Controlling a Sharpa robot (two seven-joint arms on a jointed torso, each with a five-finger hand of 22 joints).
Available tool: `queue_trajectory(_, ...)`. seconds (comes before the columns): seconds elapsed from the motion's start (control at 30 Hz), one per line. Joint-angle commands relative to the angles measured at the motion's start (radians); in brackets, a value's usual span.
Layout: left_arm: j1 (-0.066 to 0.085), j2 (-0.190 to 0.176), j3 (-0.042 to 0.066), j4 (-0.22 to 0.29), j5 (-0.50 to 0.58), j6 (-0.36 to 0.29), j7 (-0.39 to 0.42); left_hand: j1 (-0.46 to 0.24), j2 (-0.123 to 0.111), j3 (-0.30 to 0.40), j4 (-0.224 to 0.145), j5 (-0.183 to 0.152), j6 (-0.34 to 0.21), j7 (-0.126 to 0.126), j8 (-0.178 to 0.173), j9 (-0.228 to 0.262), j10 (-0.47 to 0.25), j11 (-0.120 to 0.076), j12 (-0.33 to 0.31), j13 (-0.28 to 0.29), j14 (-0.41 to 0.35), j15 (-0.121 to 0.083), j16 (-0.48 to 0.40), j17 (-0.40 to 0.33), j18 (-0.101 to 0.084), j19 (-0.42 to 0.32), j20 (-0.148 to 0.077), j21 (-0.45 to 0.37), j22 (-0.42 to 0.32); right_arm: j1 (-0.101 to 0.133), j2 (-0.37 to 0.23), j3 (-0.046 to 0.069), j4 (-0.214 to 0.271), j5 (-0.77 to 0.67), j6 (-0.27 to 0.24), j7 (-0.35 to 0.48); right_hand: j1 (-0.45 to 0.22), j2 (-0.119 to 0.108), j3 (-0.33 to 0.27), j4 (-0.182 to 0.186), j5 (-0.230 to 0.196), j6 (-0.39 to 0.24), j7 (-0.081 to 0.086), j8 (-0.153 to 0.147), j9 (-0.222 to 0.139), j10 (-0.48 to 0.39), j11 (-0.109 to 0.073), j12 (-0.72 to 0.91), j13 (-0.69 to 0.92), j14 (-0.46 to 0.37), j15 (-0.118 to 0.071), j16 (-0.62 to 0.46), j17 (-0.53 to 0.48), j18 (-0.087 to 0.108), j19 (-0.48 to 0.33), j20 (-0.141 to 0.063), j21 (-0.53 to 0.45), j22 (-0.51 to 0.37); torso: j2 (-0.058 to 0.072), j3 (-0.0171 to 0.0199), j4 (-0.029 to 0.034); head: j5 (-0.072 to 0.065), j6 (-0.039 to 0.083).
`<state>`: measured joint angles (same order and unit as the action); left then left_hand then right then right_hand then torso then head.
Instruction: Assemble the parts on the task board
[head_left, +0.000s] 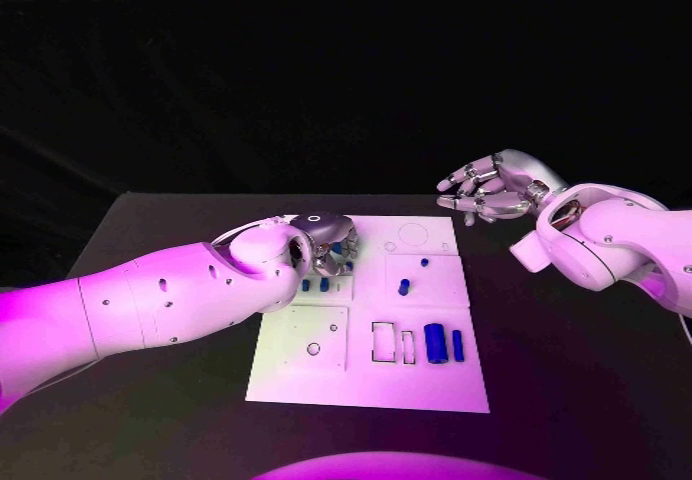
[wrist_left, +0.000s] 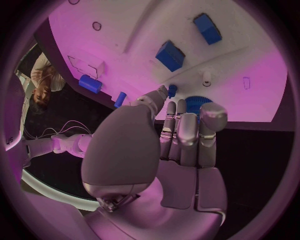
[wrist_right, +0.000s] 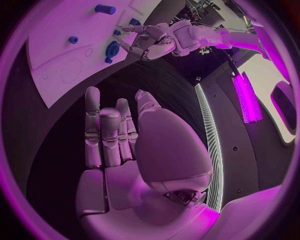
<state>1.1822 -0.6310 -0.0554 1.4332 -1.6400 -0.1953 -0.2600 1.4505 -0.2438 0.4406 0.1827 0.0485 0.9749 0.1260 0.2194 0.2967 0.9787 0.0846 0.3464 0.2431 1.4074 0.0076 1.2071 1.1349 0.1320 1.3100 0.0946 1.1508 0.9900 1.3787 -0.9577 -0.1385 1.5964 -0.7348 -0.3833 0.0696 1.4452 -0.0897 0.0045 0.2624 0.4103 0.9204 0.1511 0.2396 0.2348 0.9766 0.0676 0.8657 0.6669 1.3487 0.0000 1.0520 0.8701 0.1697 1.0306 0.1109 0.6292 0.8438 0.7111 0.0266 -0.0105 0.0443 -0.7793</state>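
Black table (head_left: 577, 350) carries white task board (head_left: 325, 385) at centre; blue parts (head_left: 434, 342) lie on its near-right area, more mid-board. Left hand (head_left: 326, 240) sits over board's far-left corner, fingers part open above blue gear (wrist_left: 197, 103). Right hand (head_left: 490, 188) hovers beyond board's far-right corner, fingers apart, empty.
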Motion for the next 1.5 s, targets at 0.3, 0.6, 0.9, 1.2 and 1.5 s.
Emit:
queue_trajectory(0.3, -0.005, 0.015, 0.001, -0.014, 0.001, 0.025, 0.0, 0.019, 0.012, 0.046, -0.007, 0.0, 0.025, 0.004, -0.026, -0.022, 0.04, -0.003, -0.036, -0.032, 0.013, -0.004, 0.018, 0.005, -0.015, 0.006, -0.002, 0.019, 0.02, -0.001, 0.001, 0.0, 0.002, -0.008, 0.006, 0.009, -0.003, 0.002, 0.003, 0.006, 0.007, -0.009, 0.0, 0.005, 0.001, -0.004, 0.001, 0.001, -0.002, -0.002, 0.0, 0.001, 0.004, 0.013, 0.007, 0.001, -0.006, -0.001, 0.0, 0.0007, -0.0009, -0.005, -0.004)
queue_trajectory(0.6, -0.006, 0.019, 0.001, -0.023, 0.004, 0.031, 0.004, 0.023, 0.015, 0.074, -0.011, 0.0, 0.048, 0.002, -0.037, -0.033, 0.075, -0.007, -0.057, -0.051, 0.018, -0.007, 0.03, 0.009, -0.019, 0.012, -0.003, 0.038, 0.043, -0.001, 0.001, 0.0, 0.002, -0.008, 0.006, 0.008, -0.002, 0.002, 0.003, 0.006, 0.008, -0.008, 0.0, 0.005, 0.001, -0.004, 0.001, 0.001, -0.002, -0.001, 0.0, 0.001, 0.004, 0.013, 0.007, 0.001, -0.007, -0.001, -0.001, 0.0012, 0.0003, -0.006, -0.007)
queue_trajectory(0.9, -0.01, 0.026, 0.001, -0.035, 0.014, 0.046, 0.006, 0.023, 0.018, 0.091, -0.016, 0.0, 0.065, 0.002, -0.045, -0.041, 0.099, -0.009, -0.077, -0.065, 0.023, -0.009, 0.042, 0.014, -0.022, 0.017, -0.005, 0.054, 0.062, -0.001, 0.002, 0.0, 0.003, -0.008, 0.006, 0.007, -0.002, 0.003, 0.003, 0.006, 0.009, -0.008, 0.0, 0.005, 0.001, -0.004, 0.001, 0.002, -0.002, -0.001, 0.0, 0.002, 0.005, 0.013, 0.008, 0.0, -0.007, -0.002, 0.0, 0.0006, 0.0003, -0.007, -0.008)
queue_trajectory(1.2, -0.013, 0.03, 0.001, -0.036, 0.032, 0.057, 0.016, 0.02, 0.015, 0.101, -0.021, 0.0, 0.066, 0.004, -0.059, -0.05, 0.107, -0.007, -0.1, -0.078, 0.022, -0.008, 0.045, 0.012, -0.023, 0.016, -0.004, 0.059, 0.068, 0.0, 0.001, 0.0, 0.004, -0.008, 0.007, 0.007, -0.001, 0.003, 0.004, 0.006, 0.011, -0.008, 0.0, 0.006, 0.001, -0.004, 0.001, 0.002, -0.002, 0.0, -0.001, 0.003, 0.007, 0.013, 0.008, 0.0, -0.008, -0.002, 0.0, 0.0003, 0.0, -0.008, -0.011)
queue_trajectory(1.5, -0.014, 0.032, 0.001, -0.037, 0.039, 0.067, 0.017, 0.02, 0.019, 0.109, -0.025, 0.0, 0.074, 0.005, -0.065, -0.054, 0.118, -0.007, -0.113, -0.085, 0.024, -0.007, 0.052, 0.015, -0.024, 0.018, -0.004, 0.067, 0.078, 0.0, 0.001, 0.0, 0.004, -0.008, 0.007, 0.007, -0.001, 0.003, 0.004, 0.006, 0.011, -0.008, 0.0, 0.006, 0.001, -0.004, 0.001, 0.002, -0.002, 0.0, -0.001, 0.003, 0.007, 0.013, 0.008, 0.0, -0.008, -0.002, 0.0, 0.0008, 0.0009, -0.009, -0.013)
